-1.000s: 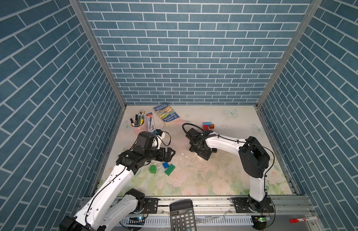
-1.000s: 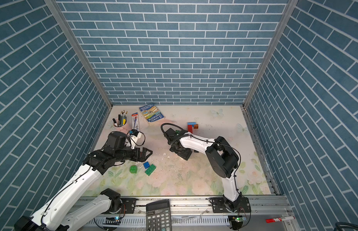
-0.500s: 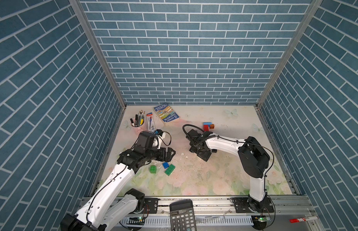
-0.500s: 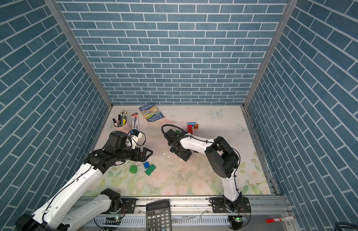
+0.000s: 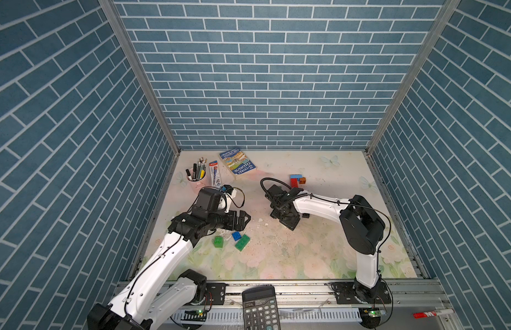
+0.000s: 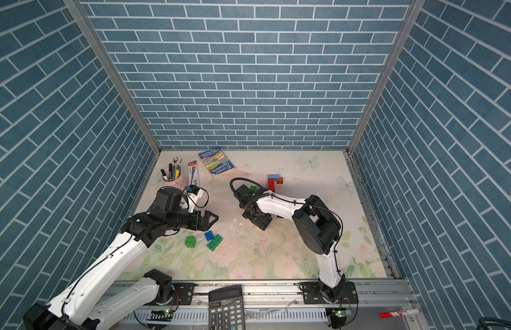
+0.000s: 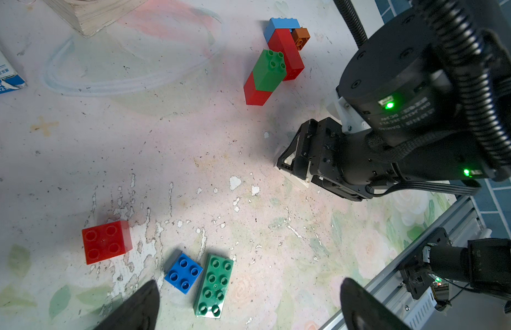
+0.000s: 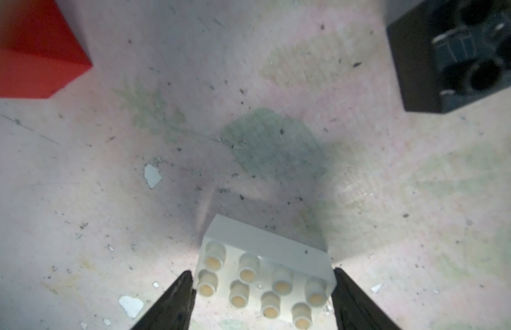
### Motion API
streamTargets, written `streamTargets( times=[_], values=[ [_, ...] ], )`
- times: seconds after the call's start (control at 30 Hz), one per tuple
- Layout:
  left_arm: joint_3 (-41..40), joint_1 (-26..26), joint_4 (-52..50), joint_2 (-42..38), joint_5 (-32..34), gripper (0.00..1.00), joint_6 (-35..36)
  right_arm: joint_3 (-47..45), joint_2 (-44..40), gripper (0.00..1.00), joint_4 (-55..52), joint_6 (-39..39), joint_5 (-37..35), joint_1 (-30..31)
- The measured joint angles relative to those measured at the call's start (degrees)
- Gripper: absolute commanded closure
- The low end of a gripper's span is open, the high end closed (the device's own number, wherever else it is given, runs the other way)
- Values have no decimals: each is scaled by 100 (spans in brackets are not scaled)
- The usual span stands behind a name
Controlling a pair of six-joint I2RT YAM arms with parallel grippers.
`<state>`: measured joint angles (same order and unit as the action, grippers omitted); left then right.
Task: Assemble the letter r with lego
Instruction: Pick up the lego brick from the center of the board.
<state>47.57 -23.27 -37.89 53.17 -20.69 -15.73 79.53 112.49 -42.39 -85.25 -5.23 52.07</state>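
A: Where does the white brick lie from the right jaws?

B: Straight between them. It sits flat on the bench, studs up. Its long axis runs across the gap, from one fingertip to the other. So the jaws bracket it end to end, by the short faces, not across its narrow width.

A: How far apart do they stand?

B: Middling, about the brick's own length. Each tip shows right at a short end. Whether they press or merely touch, I cannot tell. The brick rests on the bench, not lifted.

A: Which arm is nearer?

B: The right, by far. The left jaws hang wide and empty, well apart from the white brick. They are above the blue brick and the green plate, with a red square near those.

A: And the rest of the lego?

B: The build, a red bar with light-blue and brown pieces, lies toward the back wall, beyond the right arm. A green-on-red stack stands just beside it. A black brick lies near the white one, not touching it.

A: So the coming move?

B: A lift of the white brick, I judge. An end-to-end hold lets it pivot about the tips, so the squeeze should be firm and square first.
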Motion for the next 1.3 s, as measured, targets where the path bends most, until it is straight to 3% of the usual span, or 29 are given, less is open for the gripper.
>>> streamTargets(
  times=[0.17, 0.37, 0.87, 1.07, 1.3],
  values=[
    [0, 0, 0, 20, 0, 0, 7, 0, 0, 32, -15, 2, 68, 0],
    [0, 17, 0, 22, 0, 0, 13, 13, 0, 46, -90, 210, 109, -44],
    [162, 81, 138, 372, -11, 0, -9, 13, 0, 48, -306, 1869, 555, -459],
    [201, 83, 260, 492, 7, 0, -31, 48, 0, 53, -444, 2524, 553, -577],
    [201, 85, 446, 625, 9, 0, -39, 109, 0, 66, -774, 3051, 367, -590]
  ],
)
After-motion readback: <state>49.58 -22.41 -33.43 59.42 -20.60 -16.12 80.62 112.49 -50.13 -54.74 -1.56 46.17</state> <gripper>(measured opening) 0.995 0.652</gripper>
